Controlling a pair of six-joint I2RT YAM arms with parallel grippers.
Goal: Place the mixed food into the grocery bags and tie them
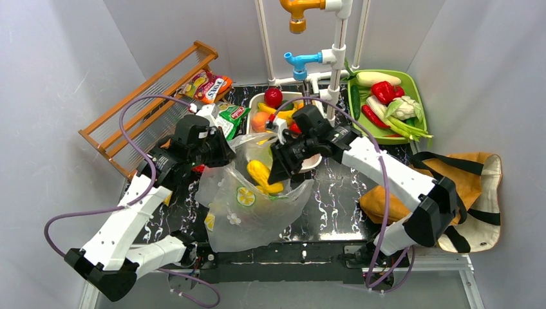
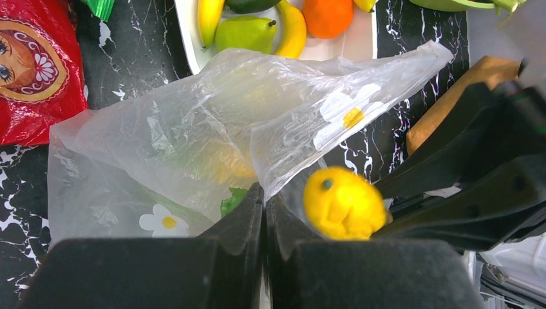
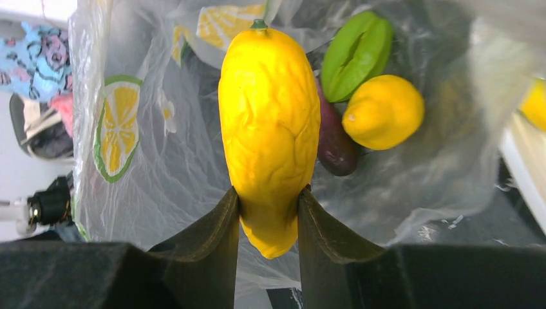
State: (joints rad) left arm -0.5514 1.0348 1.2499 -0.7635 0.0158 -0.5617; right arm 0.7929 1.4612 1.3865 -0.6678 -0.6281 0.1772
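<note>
Release should wait until the right gripper (image 3: 267, 201), clamped on the long yellow fruit (image 3: 269, 116) at the mouth of the clear bag (image 1: 257, 215), dips deeper; left gripper (image 2: 264, 205) pinches its rim open.

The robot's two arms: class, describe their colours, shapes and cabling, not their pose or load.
The left arm and right arm share one build: smooth white link shells joined by chunky black joint housings. A looping lilac cable runs along each. The left claw and right claw each have two matte black, wedge-shaped fingers. Small markings show near the claws.
</note>
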